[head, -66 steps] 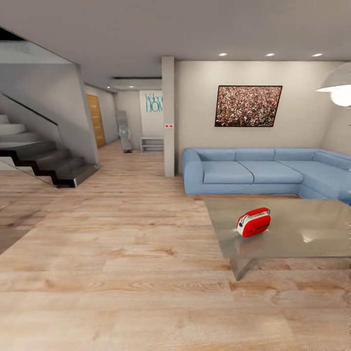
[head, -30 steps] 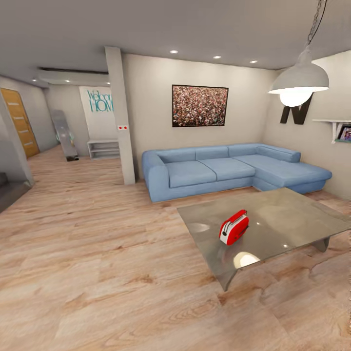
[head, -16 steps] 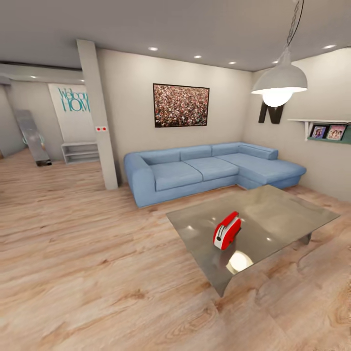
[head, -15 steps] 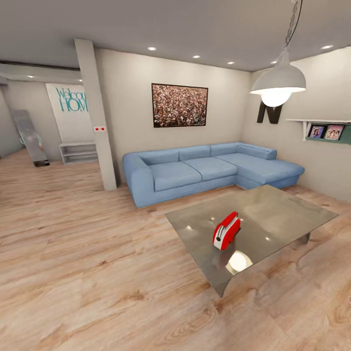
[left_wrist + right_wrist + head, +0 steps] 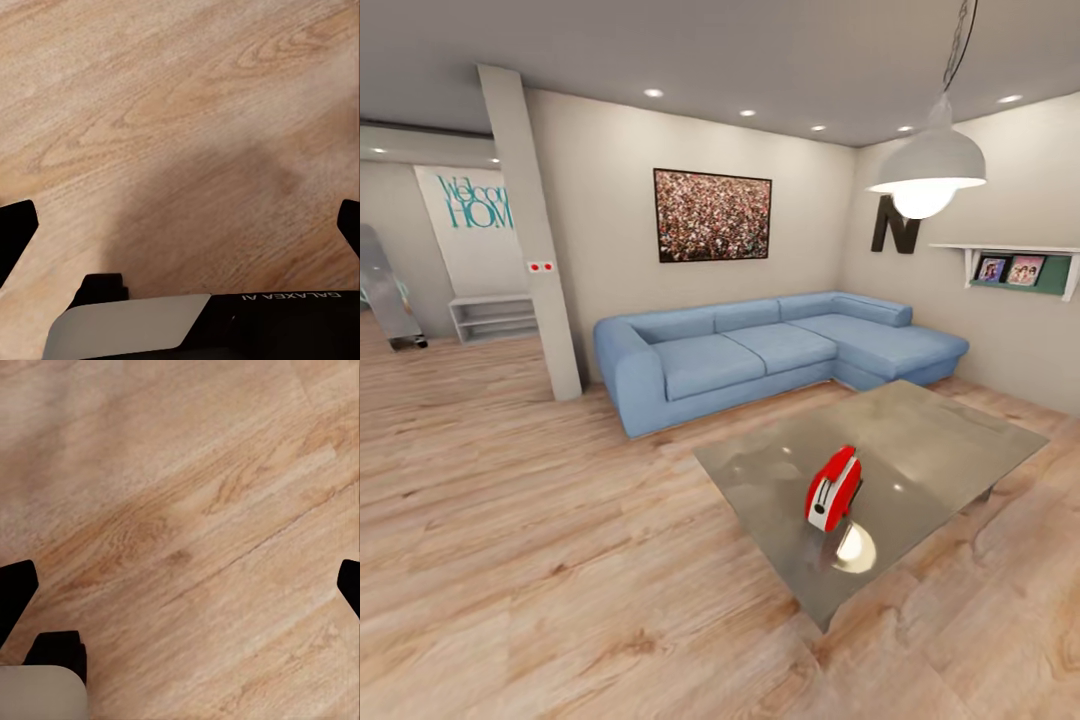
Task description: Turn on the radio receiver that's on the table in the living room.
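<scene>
The red radio receiver (image 5: 833, 488) with its white edge band stands upright on the glossy grey low table (image 5: 930, 440), near the table's front left part, in the head view. The living room has beige walls and a light wood floor. In the left wrist view my left gripper (image 5: 180, 225) is open, its black fingertips (image 5: 15, 232) wide apart over bare wood floor. The right wrist view shows my right gripper (image 5: 180, 585) open too, with fingertips (image 5: 15, 589) spread above floorboards. Both grippers hold nothing and are far from the radio.
A blue L-shaped sofa (image 5: 760, 350) stands behind the table. A white dome pendant lamp (image 5: 927, 170) hangs above the table's right side. A pillar (image 5: 530, 230) rises at left. Open wood floor (image 5: 540, 560) stretches between me and the table.
The whole head view has swung to the right and drawn closer: sofa, picture and pillar shifted left, the staircase left the picture, and the radio now appears larger and nearer.
</scene>
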Tool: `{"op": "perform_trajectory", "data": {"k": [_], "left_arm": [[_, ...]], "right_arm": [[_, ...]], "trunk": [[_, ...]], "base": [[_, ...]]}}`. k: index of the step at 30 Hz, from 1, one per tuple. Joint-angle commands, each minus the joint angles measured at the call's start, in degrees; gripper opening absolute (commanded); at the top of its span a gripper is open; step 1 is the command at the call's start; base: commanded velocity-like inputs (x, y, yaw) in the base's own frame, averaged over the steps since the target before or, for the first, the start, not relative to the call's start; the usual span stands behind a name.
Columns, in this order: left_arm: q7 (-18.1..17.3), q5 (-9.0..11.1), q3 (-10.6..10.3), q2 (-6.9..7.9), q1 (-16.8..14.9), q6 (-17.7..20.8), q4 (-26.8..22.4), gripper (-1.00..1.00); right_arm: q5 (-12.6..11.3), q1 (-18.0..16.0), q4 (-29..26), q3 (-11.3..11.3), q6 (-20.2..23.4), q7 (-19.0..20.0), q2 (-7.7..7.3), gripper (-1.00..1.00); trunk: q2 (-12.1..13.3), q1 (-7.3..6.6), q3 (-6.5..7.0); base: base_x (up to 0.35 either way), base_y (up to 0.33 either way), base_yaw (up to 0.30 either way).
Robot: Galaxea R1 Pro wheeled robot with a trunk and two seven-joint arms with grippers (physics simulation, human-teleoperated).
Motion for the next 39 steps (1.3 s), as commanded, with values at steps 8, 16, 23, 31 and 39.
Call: {"op": "perform_trajectory", "data": {"k": [8, 16, 23, 31, 39], "left_arm": [[0.0, 0.0, 0.0, 0.00, 0.0, 0.0, 0.0, 1.00], [0.0, 0.0, 0.0, 0.00, 0.0, 0.0, 0.0, 1.00], [0.0, 0.0, 0.0, 0.00, 0.0, 0.0, 0.0, 1.00], [0.0, 0.0, 0.0, 0.00, 0.0, 0.0, 0.0, 1.00], [0.0, 0.0, 0.0, 0.00, 0.0, 0.0, 0.0, 1.00]], "right_arm": [[0.0, 0.0, 0.0, 0.0, 0.0, 0.0, 0.00, 1.00], [0.0, 0.0, 0.0, 0.0, 0.0, 0.0, 0.00, 1.00], [0.0, 0.0, 0.0, 0.0, 0.0, 0.0, 0.00, 1.00], [0.0, 0.0, 0.0, 0.0, 0.0, 0.0, 0.00, 1.00], [0.0, 0.0, 0.0, 0.0, 0.0, 0.0, 0.00, 1.00]], "trunk": [[0.0, 0.00, 0.00], [0.0, 0.00, 0.00], [0.0, 0.00, 0.00], [0.0, 0.00, 0.00], [0.0, 0.00, 0.00]], "base": [[0.268, 0.221, -0.002], [0.268, 0.221, 0.000], [0.268, 0.222, 0.000], [0.268, 0.222, 0.000], [0.250, 0.232, -0.073]]}}
